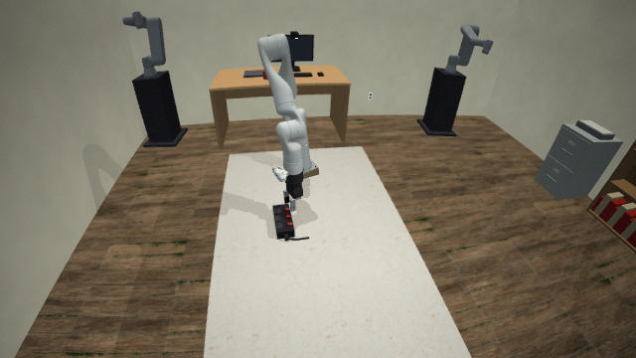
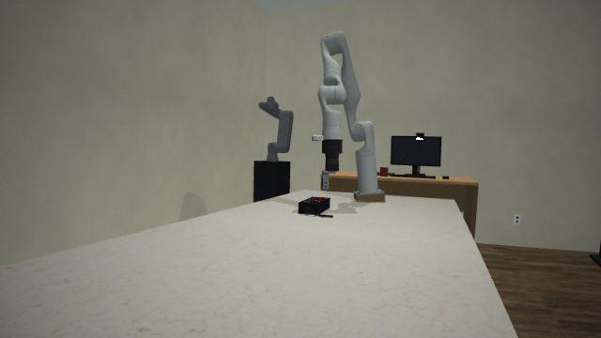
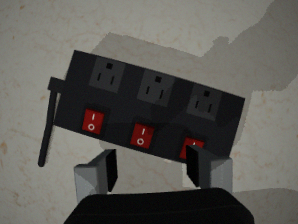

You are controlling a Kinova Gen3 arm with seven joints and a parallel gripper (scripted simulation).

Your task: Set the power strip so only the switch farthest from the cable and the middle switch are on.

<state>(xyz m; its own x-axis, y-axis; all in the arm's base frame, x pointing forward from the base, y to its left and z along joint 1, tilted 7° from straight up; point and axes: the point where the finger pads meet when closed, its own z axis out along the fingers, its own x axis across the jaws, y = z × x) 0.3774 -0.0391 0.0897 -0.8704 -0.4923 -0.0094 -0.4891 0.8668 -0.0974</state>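
A robotics lab with an office corner: spare arms on black pedestals (image 1: 158, 106), a wooden desk (image 1: 279, 85) with monitor (image 1: 300, 48), a grey filing cabinet (image 1: 576, 159)

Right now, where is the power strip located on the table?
In the top view the power strip lies flat on the white table, just in front of the arm's base, with the open gripper above its far end and its cable at the near end.
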